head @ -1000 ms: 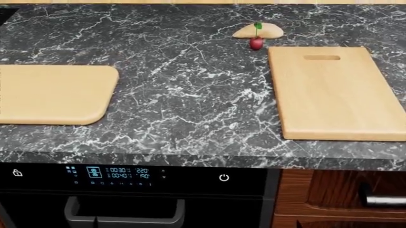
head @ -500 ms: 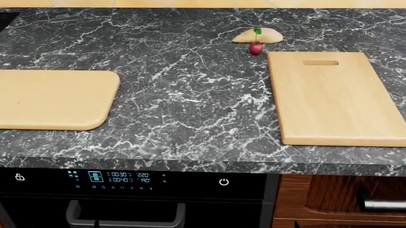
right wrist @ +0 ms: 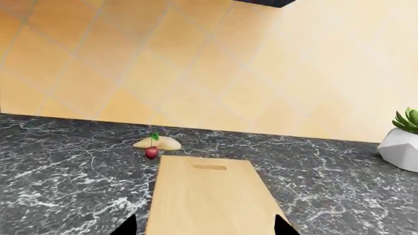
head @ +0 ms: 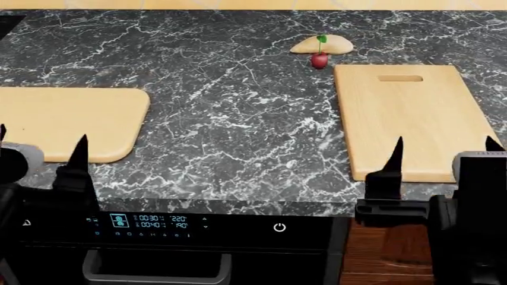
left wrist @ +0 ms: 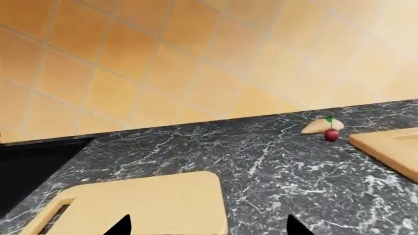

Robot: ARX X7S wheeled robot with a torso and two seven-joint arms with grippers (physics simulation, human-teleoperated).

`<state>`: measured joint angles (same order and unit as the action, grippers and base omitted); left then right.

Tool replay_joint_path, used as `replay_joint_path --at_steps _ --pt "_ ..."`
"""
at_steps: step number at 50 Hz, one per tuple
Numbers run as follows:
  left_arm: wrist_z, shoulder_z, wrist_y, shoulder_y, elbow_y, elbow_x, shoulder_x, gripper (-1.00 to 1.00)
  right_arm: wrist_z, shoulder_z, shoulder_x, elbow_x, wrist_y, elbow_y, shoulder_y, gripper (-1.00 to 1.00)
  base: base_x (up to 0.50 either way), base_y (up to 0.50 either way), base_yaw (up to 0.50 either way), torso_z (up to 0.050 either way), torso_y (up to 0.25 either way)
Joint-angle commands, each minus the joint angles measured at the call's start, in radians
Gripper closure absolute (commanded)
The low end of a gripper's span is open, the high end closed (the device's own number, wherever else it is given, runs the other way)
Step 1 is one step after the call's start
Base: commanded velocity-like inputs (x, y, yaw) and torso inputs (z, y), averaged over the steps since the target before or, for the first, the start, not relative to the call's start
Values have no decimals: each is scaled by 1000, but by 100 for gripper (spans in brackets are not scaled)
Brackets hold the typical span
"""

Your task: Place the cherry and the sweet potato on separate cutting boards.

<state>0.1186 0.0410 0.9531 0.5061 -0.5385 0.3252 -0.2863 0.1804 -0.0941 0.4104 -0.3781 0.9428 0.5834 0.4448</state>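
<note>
While both tools hang spread apart at the worktop's near edge, cherry touches sweet potato beyond the boards.

A tiny dark-red round cherry sits just before a pale tan elongated sweet potato, behind the right light-wood rectangular cutting board's far-left corner; another light-wood rectangular board lies well left.
</note>
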Motion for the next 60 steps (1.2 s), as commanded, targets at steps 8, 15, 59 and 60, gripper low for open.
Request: replay_joint_path --at_steps 8,15,59,60 --pt "13 21 367 540 190 24 -7 -100 -72 -46 119 -164 504 -37 490 -100 27 0 0 0 0" --pt "11 0 418 491 133 52 -5 -100 -81 -72 119 -175 491 -34 451 -100 455 0 0 0 0" --pt "1 27 380 421 135 75 -25 -100 -68 -156 108 -254 540 -20 393 -100 431 -198 0 0 0" --pt "-1 28 382 422 134 77 -26 -100 -66 -159 108 -258 548 -20 402 -100 500 -117 0 0 10"
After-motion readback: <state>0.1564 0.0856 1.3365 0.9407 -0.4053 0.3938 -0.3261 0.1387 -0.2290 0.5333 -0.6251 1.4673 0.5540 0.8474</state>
